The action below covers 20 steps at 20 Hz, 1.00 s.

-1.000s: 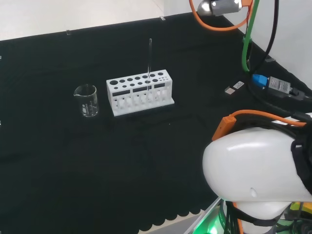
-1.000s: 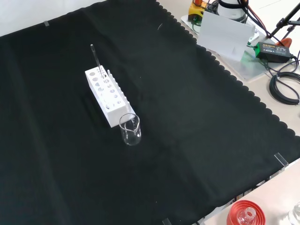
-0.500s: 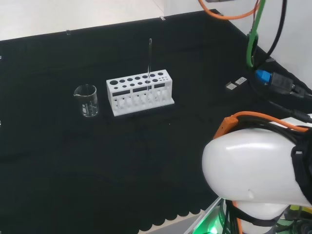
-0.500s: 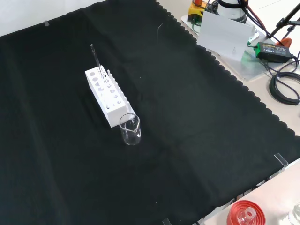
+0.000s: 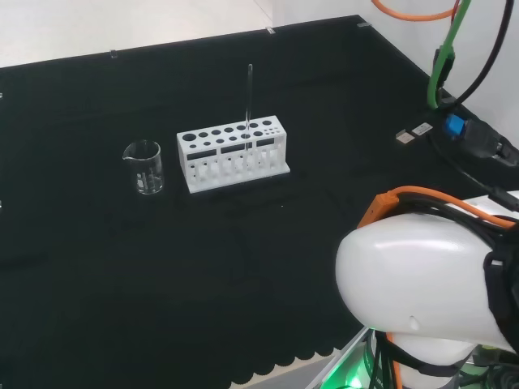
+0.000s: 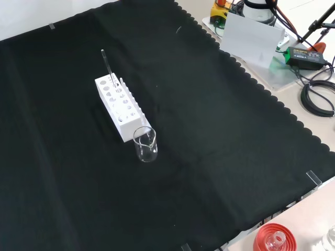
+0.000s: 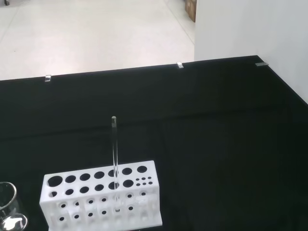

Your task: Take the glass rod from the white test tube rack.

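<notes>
A white test tube rack [image 5: 232, 154] stands on the black cloth near the middle of the head view. A thin clear glass rod [image 5: 249, 93] stands upright in one of its holes, toward the rack's right end there. In the front view the rack [image 6: 119, 108] runs lengthwise away from the camera, and the rod [image 6: 107, 68] rises from its far end. The wrist view looks down from some way off at the rack [image 7: 99, 195] and the rod [image 7: 114, 154] in a middle hole.
A small clear glass beaker stands left of the rack in the head view [image 5: 144, 167] and in front of it in the front view [image 6: 145, 144]. The arm's white link [image 5: 422, 284] fills the head view's lower right. A red ribbed stand [image 6: 274, 238] sits off the cloth's near edge.
In the head view the cables and the small connector at the upper right have shifted up and to the right. The rack, the rod and the beaker have not moved.
</notes>
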{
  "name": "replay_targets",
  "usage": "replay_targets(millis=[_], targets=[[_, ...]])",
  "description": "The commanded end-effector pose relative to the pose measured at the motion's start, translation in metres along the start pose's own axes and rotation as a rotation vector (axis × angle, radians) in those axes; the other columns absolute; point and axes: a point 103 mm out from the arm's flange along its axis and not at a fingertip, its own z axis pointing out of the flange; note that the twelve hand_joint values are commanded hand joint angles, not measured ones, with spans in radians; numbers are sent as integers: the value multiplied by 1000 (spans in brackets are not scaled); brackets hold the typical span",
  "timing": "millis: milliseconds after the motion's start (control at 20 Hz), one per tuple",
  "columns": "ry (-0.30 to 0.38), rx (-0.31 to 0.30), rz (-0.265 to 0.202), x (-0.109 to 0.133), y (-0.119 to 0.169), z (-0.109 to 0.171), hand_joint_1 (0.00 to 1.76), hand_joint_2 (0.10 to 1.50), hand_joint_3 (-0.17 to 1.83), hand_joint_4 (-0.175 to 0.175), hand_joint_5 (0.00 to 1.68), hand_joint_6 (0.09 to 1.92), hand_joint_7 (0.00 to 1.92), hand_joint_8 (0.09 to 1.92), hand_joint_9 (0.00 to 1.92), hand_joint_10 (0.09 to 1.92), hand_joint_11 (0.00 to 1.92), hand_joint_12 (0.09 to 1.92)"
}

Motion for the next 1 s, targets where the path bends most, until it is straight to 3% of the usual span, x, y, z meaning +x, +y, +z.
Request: replay_targets(millis=[50, 100, 200, 350, 450, 800, 1000], targets=[[-68, 14, -99, 21, 3, 5, 608, 811, 371, -9, 129, 87, 6, 647, 52, 908, 0, 1498], [7, 0, -115, -1, 0, 3, 608, 811, 373, -11, 132, 87, 14, 657, 73, 913, 0, 1504], [36, -6, -99, -10, -1, 3, 608, 810, 376, -14, 142, 87, 33, 675, 110, 921, 4, 1514], [3, 15, -113, 4, 4, 4, 608, 807, 382, -19, 162, 87, 76, 706, 163, 919, 24, 1519], [-6, 25, -87, 17, 12, 6, 609, 805, 389, -23, 175, 87, 116, 733, 217, 910, 52, 1515], [35, 20, -63, 10, 37, 11, 607, 803, 402, -35, 214, 87, 221, 779, 342, 892, 109, 1504], [47, 39, -73, 21, 59, 17, 604, 804, 405, -38, 222, 87, 239, 785, 356, 888, 120, 1503]])
